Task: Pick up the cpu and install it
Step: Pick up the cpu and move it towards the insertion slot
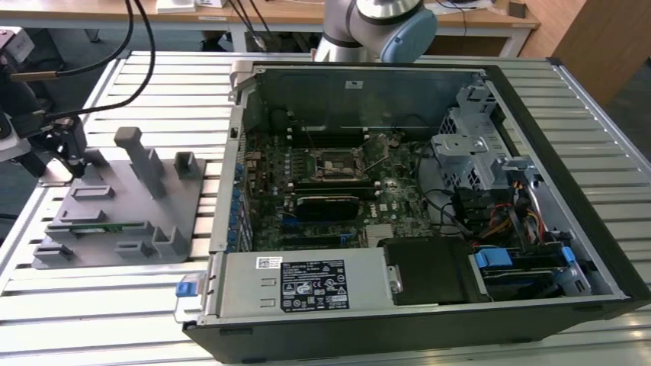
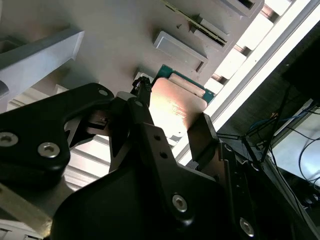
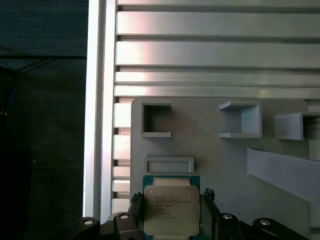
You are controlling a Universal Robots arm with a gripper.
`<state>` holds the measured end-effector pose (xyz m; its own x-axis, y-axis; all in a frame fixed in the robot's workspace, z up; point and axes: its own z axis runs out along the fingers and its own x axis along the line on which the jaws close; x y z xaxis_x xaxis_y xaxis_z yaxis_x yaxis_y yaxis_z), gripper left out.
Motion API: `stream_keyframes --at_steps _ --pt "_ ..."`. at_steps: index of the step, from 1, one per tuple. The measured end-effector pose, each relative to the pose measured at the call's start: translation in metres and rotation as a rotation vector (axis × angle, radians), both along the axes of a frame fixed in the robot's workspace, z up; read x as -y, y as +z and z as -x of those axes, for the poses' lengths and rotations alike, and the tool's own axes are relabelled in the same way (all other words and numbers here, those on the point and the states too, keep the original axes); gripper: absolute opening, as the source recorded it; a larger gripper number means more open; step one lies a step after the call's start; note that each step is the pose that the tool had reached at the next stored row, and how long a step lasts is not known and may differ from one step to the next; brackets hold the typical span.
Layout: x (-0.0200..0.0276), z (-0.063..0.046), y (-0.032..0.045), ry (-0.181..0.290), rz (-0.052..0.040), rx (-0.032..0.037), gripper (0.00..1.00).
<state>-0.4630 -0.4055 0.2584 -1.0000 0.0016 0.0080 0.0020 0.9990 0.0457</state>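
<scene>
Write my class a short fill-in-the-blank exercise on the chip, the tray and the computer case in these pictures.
1. The gripper has its jaws at two sides of the cpu, whose rim is ___.
2. Under the cpu is a ___ tray.
3. The open computer case lies to the exterior view's ___ of the tray.
Missing words: green; grey; right.

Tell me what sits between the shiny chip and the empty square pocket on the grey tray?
A low, flat rectangular block lies between the chip and the square pocket on the grey tray, seen in the first wrist view.
</scene>
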Motion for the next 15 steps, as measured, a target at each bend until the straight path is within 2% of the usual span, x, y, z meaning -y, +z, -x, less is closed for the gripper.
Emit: stream_keyframes --at_steps 15 --pt "-0.0006 0.0 0.0146 0.0 0.0001 -0.0001 0.54"
